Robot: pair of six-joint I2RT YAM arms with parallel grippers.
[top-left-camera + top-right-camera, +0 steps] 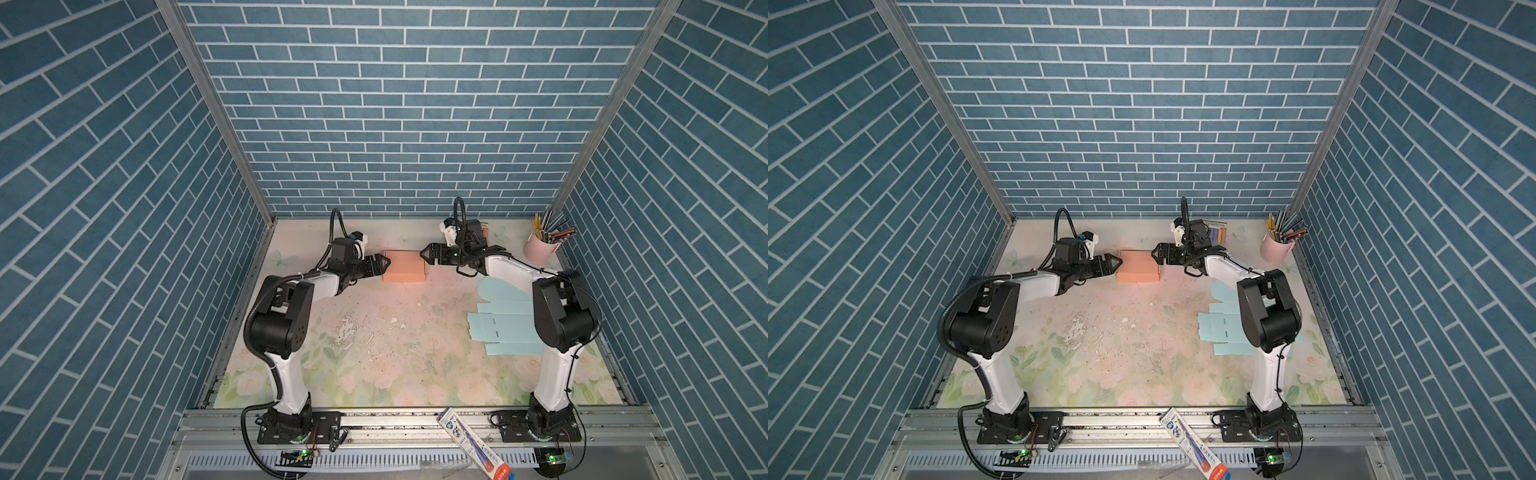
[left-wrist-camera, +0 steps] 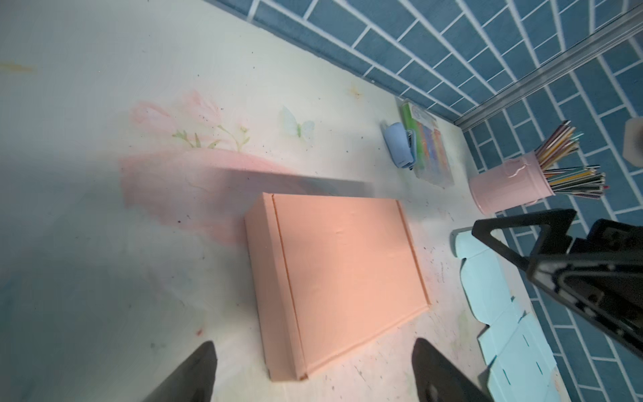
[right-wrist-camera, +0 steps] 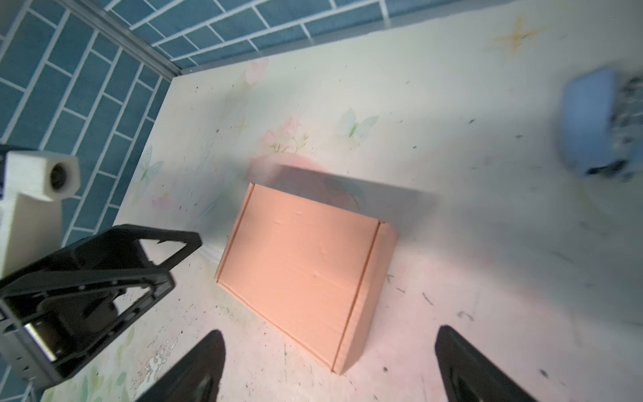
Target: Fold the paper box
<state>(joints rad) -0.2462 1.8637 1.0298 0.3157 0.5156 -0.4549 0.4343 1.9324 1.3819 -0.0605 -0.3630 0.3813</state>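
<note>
As left tool (image 1: 385,262) and right tool (image 1: 424,252) gape, the box (image 1: 404,267) has clear edges.

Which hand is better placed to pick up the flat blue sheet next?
Probably the right. The blue sheet lies on the right, beside that arm, and the right hand is open and empty. The left hand would have to reach across the orange box.

White arm links (image 1: 291,386), black joint housings (image 1: 282,320), black corrugated cables (image 1: 248,324), black base plates (image 1: 324,428), green LEDs (image 1: 304,451).
</note>
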